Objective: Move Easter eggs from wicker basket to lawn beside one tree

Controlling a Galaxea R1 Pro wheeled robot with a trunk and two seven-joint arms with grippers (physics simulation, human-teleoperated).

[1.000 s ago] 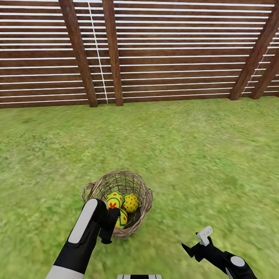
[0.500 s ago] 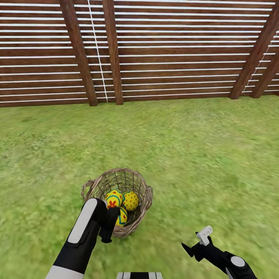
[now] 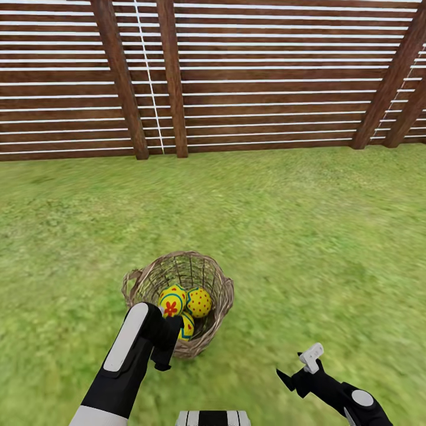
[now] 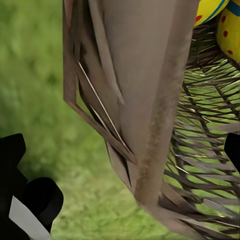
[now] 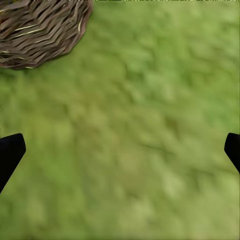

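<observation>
From your head camera you look down at the lawn [image 3: 296,225]. The wicker basket [image 3: 220,283] sits on the grass, low in the picture and a little to your left. All three Easter eggs [image 3: 184,305] are inside it, bunched together and touching. One has a red flower shape, one has red dots, and one is half hidden behind your left arm. Your left gripper [image 3: 165,349] hangs right at the basket's near rim, just beside the eggs. You cannot tell from here how its jaws stand. Your right gripper [image 3: 299,370] is over bare grass, off to the right of the basket and apart from it. A brown fence [image 3: 266,77] of flat boards stands at the far edge of the grass.

From your left wrist camera you are very close to the basket's woven wall [image 4: 145,100]. Bits of two yellow eggs [image 4: 227,30] peek in past the rim. The dark fingertips [image 4: 20,200] sit at both sides, so the jaws are wide apart with the basket's wall between them.

From your right wrist camera you see blurry grass [image 5: 150,140] and one edge of the basket [image 5: 40,30]. The jaws are wide apart here too.
</observation>
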